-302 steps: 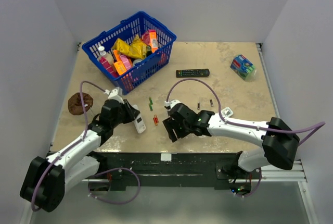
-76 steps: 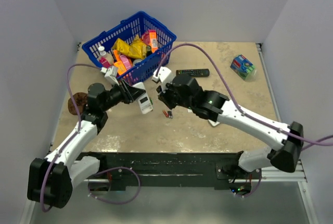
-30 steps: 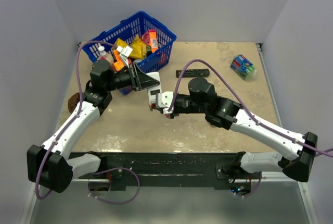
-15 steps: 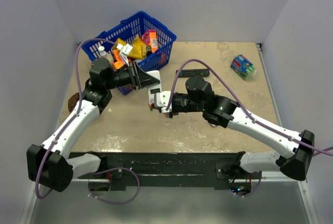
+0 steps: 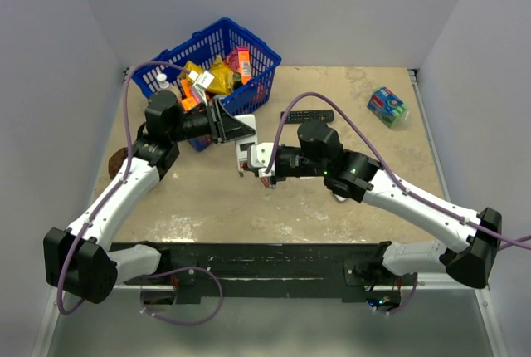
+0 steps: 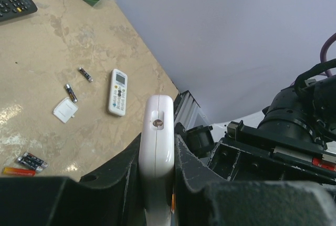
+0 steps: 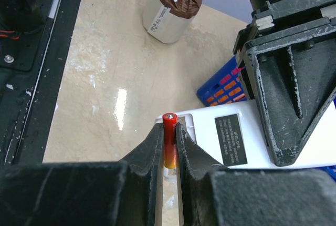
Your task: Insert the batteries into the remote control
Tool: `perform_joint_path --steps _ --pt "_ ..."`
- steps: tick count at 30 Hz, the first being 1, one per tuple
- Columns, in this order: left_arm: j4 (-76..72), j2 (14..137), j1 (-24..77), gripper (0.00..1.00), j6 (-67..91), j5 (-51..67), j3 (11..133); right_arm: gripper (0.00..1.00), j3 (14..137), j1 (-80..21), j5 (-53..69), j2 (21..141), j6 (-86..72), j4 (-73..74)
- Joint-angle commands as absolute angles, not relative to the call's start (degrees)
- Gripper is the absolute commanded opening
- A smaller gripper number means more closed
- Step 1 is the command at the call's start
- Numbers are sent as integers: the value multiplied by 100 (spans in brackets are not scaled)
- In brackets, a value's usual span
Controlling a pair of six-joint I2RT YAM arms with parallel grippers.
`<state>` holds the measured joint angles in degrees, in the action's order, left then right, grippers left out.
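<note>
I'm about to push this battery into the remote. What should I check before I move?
1. Left tool gripping the remote: ok, clamped by its front and back faces and held above the table.
2. Right tool gripping the red battery: ok, one end sticks out.
3. Battery close to the remote's back: ok, right beside it.
4. Battery bay open and lined up: cannot tell, no view shows it clearly.
5. Battery the right way round: cannot tell.
6. Spare batteries available: ok, several lie loose on the table.
</note>
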<state>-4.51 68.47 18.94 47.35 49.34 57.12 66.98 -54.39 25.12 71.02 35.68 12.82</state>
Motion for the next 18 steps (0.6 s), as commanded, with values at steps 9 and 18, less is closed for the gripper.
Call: perform_joint_path --steps 9,18 --pt "-571 6856 1907 0 4781 5177 6082 0 6767 -5353 2900 7216 3586 923" --pt "-659 6864 1907 0 4895 5282 6117 0 6706 -5318 2751 7286 3752 1019"
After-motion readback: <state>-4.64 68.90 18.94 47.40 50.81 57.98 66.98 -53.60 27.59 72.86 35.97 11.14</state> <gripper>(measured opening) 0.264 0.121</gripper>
